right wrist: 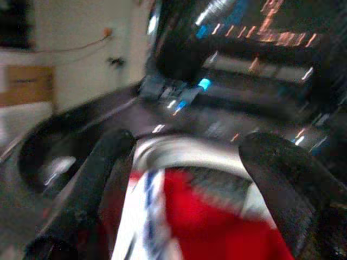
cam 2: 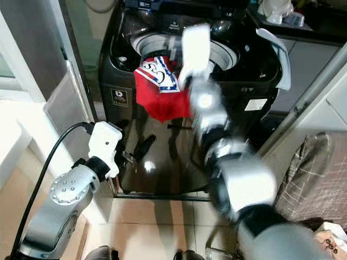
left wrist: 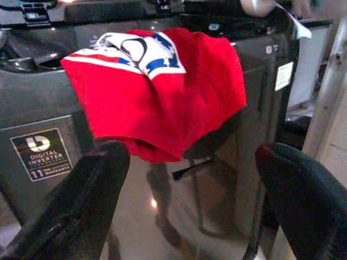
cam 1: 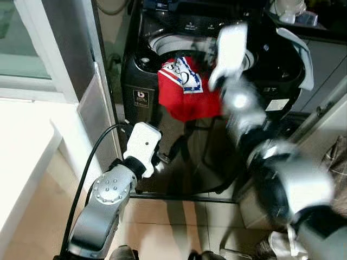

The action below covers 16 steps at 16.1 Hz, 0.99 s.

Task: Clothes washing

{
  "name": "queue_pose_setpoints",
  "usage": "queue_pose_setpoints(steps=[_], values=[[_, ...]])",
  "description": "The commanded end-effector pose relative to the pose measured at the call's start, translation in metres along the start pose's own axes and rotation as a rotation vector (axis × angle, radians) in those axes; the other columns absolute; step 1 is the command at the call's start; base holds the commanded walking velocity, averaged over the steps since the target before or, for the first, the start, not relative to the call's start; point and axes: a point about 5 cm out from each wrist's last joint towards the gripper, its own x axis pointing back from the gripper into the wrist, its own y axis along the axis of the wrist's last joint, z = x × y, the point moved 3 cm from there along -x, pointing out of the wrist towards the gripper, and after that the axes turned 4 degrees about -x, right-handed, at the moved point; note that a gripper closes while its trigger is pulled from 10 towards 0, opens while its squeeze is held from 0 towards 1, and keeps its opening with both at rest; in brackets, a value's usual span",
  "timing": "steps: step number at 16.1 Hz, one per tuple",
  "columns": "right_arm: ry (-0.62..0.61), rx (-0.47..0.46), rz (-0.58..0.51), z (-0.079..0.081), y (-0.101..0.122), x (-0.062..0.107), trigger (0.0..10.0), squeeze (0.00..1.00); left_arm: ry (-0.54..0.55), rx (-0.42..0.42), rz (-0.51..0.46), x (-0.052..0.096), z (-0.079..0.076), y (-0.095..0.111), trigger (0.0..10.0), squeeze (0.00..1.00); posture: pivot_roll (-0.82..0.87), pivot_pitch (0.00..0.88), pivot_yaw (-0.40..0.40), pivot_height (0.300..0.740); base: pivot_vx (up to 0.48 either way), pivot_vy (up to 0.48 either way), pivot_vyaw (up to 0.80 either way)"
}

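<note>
A red garment (cam 1: 187, 95) with a white and blue printed patch hangs over the front rim of a black top-loading washing machine (cam 1: 142, 97), half in the drum opening (cam 1: 162, 42) and half down the front. My right arm reaches up over the drum, blurred. Its gripper (right wrist: 187, 146) is open just above the garment (right wrist: 217, 222), one finger on each side. My left gripper (left wrist: 187, 157) is open low in front of the machine, facing the hanging red cloth (left wrist: 162, 92) from a short way off and not touching it.
The machine's lid (cam 1: 297, 54) stands raised at the back. A sliding door frame (cam 1: 54, 54) and a white surface (cam 1: 21, 157) lie to my left. A black cable (cam 1: 89, 162) runs along my left arm. A plaid bag (cam 2: 312, 168) sits on the floor at the right.
</note>
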Motion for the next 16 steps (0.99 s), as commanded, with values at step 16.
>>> queue_pose_setpoints(steps=[16], values=[[0.066,-0.022,0.542,0.024,-0.113,0.052,10.0,0.0,0.066,0.139,-0.019,0.043,0.007,0.031,10.0,0.0,0.26,0.077,-0.083,0.74,0.0,0.0,0.0]])
